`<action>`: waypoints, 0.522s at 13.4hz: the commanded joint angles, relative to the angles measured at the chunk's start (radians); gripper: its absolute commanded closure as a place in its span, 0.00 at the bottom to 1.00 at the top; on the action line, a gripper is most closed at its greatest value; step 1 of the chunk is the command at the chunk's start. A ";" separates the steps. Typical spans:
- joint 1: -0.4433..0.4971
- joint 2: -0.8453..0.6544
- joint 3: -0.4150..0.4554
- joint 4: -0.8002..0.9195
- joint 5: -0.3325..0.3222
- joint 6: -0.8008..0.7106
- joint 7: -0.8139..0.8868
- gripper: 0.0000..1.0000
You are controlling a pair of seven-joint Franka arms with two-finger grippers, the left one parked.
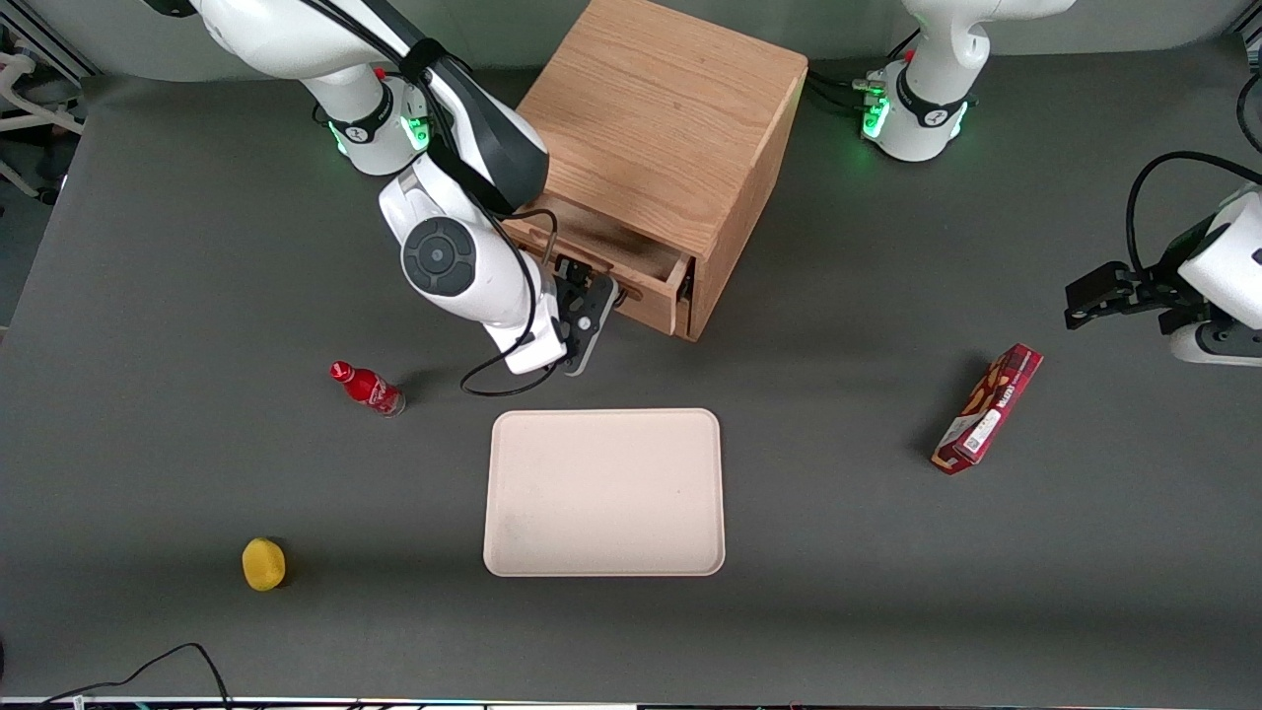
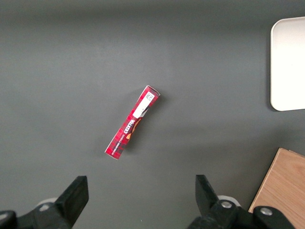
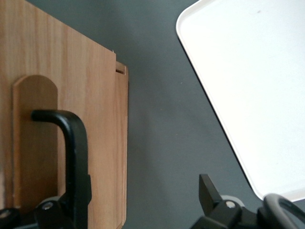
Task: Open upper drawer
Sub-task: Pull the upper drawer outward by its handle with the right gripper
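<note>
The light-oak cabinet (image 1: 670,128) stands at the back of the table. Its upper drawer (image 1: 646,296) is pulled partway out, so its inside (image 1: 616,242) shows from above. My gripper (image 1: 589,320) hangs right in front of the drawer front, open. In the right wrist view the drawer front (image 3: 102,124) carries the black bar handle (image 3: 74,143). The gripper (image 3: 138,207) is spread wide there. One finger sits against the handle and the drawer's edge lies between the fingers. The other finger (image 3: 209,193) stands apart over bare table.
A cream tray (image 1: 603,491) lies nearer the front camera than the cabinet, close to the gripper (image 3: 248,86). A small red bottle (image 1: 367,388) and a yellow object (image 1: 263,564) lie toward the working arm's end. A red box (image 1: 988,408) lies toward the parked arm's end.
</note>
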 commanded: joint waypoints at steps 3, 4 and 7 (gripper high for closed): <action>-0.027 0.025 0.006 0.060 -0.016 -0.008 -0.042 0.00; -0.036 0.027 0.006 0.061 -0.016 -0.008 -0.044 0.00; -0.041 0.039 0.006 0.067 -0.028 -0.008 -0.057 0.00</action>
